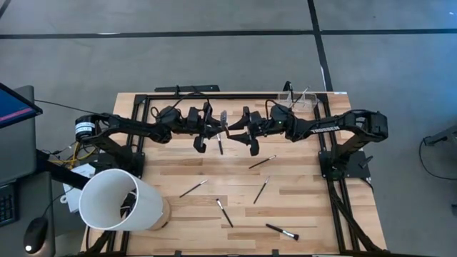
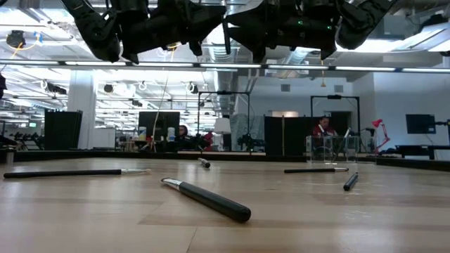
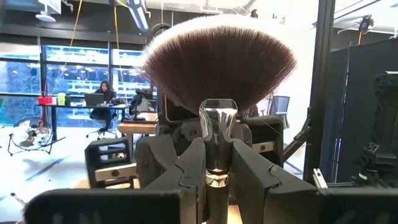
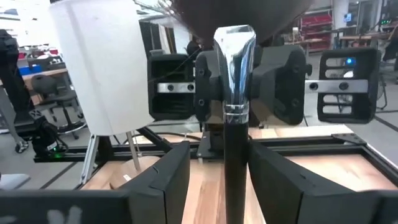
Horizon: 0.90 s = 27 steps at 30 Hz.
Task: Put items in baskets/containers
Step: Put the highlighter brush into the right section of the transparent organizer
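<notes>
Both arms stretched inward, meeting mid-air over far centre of bench (image 1: 214, 178). Left gripper (image 3: 214, 177): jaws clamped on fan brush (image 3: 217, 68) at ferrule. Right gripper (image 4: 217, 180): jaws either side of same handle, contact — can't tell. Wrist views show you fan head; high view only dark stick with lighter end. Clear holder (image 1: 303, 102) far right, other brushes (image 1: 225, 213) scattered near side. White tub (image 1: 118, 200) near left.

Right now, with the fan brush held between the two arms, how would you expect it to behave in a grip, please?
The fan brush would probably stay stiff along its slim dark handle, yet its glossy silvery ferrule looks slippery. The wide bristle head seems soft and likely to splay if pressed. It appears light, so the left hand should carry it easily.
</notes>
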{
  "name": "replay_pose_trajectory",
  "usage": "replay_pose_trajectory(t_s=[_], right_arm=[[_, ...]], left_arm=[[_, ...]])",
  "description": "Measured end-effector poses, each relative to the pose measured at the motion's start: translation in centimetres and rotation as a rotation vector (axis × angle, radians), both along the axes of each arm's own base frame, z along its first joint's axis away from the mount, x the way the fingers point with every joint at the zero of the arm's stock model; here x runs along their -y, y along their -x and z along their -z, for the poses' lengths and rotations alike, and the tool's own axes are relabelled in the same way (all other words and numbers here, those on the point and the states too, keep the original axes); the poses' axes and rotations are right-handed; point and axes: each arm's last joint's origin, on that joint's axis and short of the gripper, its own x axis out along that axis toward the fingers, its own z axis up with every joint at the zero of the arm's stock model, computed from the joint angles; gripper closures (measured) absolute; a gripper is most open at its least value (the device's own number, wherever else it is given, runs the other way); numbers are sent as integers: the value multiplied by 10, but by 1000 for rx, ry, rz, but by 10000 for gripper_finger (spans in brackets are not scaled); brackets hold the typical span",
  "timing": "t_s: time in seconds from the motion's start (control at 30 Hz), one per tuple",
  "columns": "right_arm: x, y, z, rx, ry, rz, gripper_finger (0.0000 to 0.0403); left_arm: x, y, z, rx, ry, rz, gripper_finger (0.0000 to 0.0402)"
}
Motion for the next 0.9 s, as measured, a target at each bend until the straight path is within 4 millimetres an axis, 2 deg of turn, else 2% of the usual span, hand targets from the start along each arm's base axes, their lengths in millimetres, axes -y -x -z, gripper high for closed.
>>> replay_pose_trajectory(t_s=[0.17,0.9], right_arm=[[0,0,1,-5,-1,3,259],[0,0,-2,22,6,27,291]], left_arm=[[9,-4,-4,11,-4,34,345],[8,-5,1,-24,-19,-28,345]])
